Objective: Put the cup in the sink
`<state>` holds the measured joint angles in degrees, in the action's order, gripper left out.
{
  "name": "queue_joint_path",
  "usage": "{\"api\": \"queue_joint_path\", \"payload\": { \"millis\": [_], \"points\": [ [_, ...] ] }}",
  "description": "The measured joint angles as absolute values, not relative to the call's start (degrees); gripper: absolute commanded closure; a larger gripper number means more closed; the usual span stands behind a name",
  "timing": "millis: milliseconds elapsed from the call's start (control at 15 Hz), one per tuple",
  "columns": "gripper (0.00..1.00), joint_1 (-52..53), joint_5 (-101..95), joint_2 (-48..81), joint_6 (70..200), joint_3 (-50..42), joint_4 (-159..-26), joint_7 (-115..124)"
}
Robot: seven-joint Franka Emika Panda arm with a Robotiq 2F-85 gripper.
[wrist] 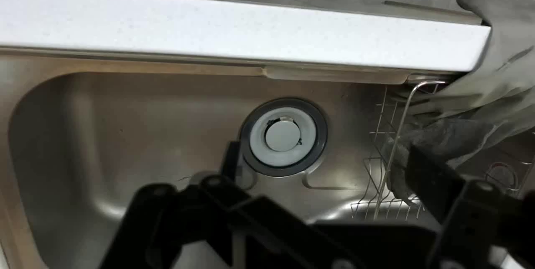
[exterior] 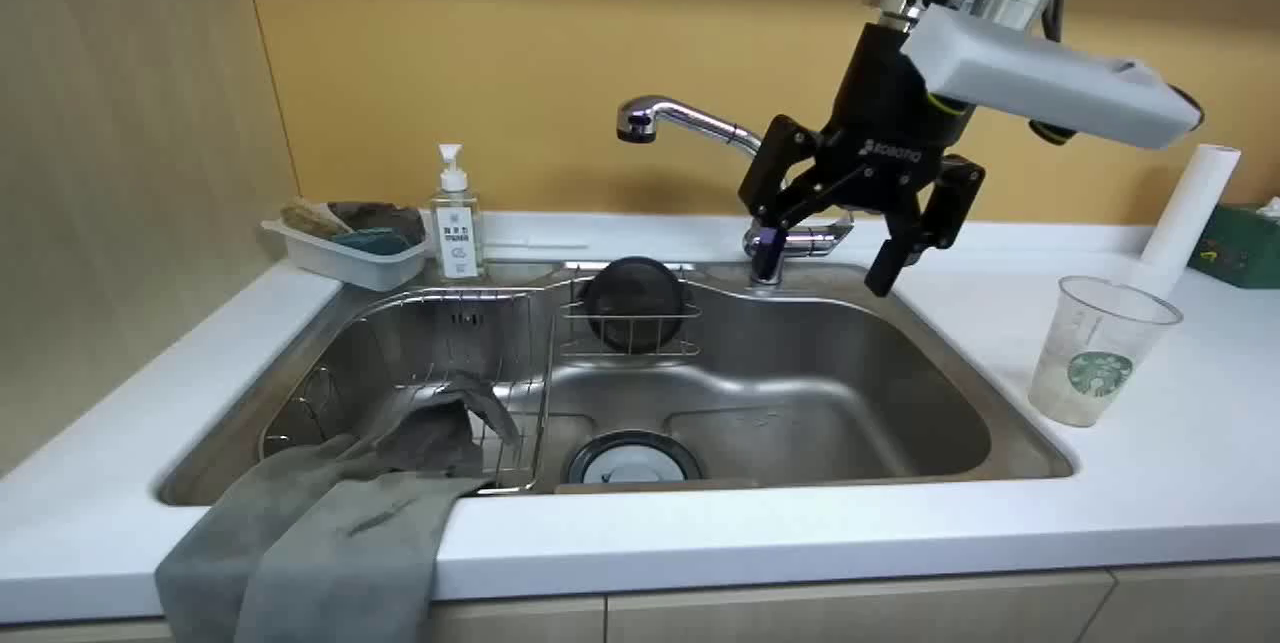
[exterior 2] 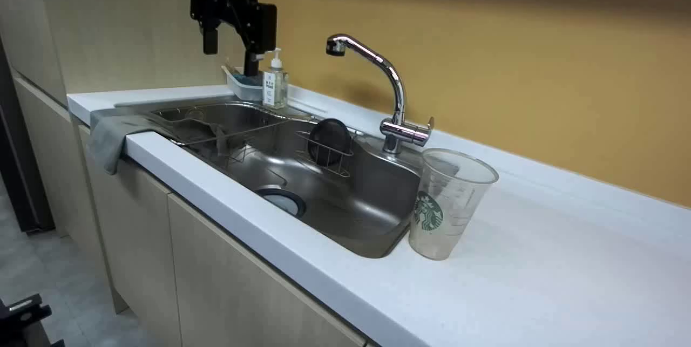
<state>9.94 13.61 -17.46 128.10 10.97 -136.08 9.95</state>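
The clear tapered cup (exterior: 1090, 355) with a round green logo stands upright on the white counter just beside the sink's end; it also shows in an exterior view (exterior 2: 451, 212). It is out of the wrist view. The stainless steel sink (exterior: 800, 428) also shows in an exterior view (exterior 2: 372, 236) and in the wrist view (wrist: 159, 135), with its round drain (wrist: 282, 136) and chrome faucet (exterior: 700, 120). My gripper (exterior: 826, 261) is open and empty, raised above the sink and apart from the cup. Its spread fingers also show in an exterior view (exterior 2: 231, 55) and in the wrist view (wrist: 326, 168).
A wire rack (exterior: 545, 393) and grey cloth (exterior: 330, 533) lie at one end of the sink. A black round item (exterior: 635, 303) sits in a wire holder. A soap bottle (exterior: 457, 233), sponge tray (exterior: 345, 258) and paper-towel roll (exterior: 1190, 208) stand near the wall.
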Motion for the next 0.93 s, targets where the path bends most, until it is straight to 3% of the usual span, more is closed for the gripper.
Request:
{"api": "queue_joint_path", "payload": {
  "millis": [933],
  "points": [
    [0.0,9.6,12.76,-17.42,129.3,10.89,-136.09,9.93]
  ]
}}
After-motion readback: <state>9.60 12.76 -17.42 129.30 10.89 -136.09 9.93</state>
